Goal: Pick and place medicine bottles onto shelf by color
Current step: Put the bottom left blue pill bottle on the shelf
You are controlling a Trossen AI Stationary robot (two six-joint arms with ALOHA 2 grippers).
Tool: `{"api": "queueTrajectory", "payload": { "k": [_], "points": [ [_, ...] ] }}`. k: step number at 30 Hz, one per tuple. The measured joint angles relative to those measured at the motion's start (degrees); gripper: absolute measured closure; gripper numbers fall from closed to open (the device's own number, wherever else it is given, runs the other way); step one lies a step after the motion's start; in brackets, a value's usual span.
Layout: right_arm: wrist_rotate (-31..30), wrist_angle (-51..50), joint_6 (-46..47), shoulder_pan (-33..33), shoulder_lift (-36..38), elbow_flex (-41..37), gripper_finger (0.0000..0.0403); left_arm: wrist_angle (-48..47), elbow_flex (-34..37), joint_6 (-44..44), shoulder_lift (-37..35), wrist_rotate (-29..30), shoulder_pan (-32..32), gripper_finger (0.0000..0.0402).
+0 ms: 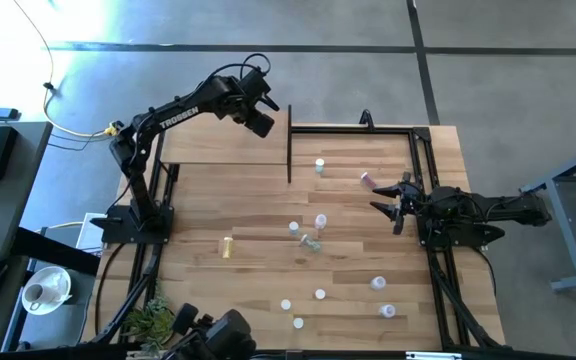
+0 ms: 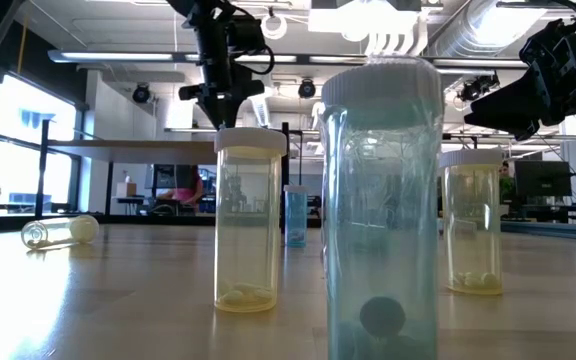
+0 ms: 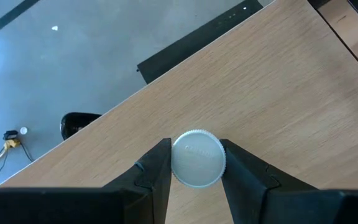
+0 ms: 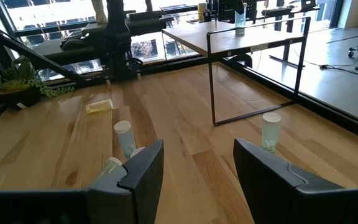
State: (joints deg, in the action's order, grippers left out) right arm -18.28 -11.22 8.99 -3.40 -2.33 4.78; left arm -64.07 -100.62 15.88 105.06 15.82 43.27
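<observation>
Several small capped medicine bottles (image 1: pixel 320 221) stand or lie scattered on the light wood-plank tabletop (image 1: pixel 248 200). Right gripper (image 1: pixel 396 206), fingers apart and holding nothing, hovers beside a toppled pink bottle (image 1: pixel 367 181). Farther back, left gripper (image 3: pixel 196 171) grips a white-capped bottle (image 3: pixel 197 157) between both fingers, above the raised light-wood shelf board (image 1: pixel 223 146) on thin black metal posts.

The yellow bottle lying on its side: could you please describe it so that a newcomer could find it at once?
Start at the left arm's base at the edge of the wood-plank tabletop. Going from there toward the table's middle, the first bottle met is the yellow bottle. It lies flat on its side with none close by, while the other bottles cluster farther over.
</observation>
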Motion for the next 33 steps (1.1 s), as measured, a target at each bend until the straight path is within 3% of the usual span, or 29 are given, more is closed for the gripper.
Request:
{"api": "queueTrajectory", "payload": {
  "k": [18,33],
  "points": [
    [0.01,0.00,0.00,0.00,0.00,0.00,0.0217,0.91,0.31,-1.11,0.33,-1.38,0.02,0.0227],
    [0.00,0.00,0.00,-0.02,-0.02,0.00,0.0217,1.11,0.17,-2.59,-1.61,-2.20,1.11,0.0226]
  ]
}}
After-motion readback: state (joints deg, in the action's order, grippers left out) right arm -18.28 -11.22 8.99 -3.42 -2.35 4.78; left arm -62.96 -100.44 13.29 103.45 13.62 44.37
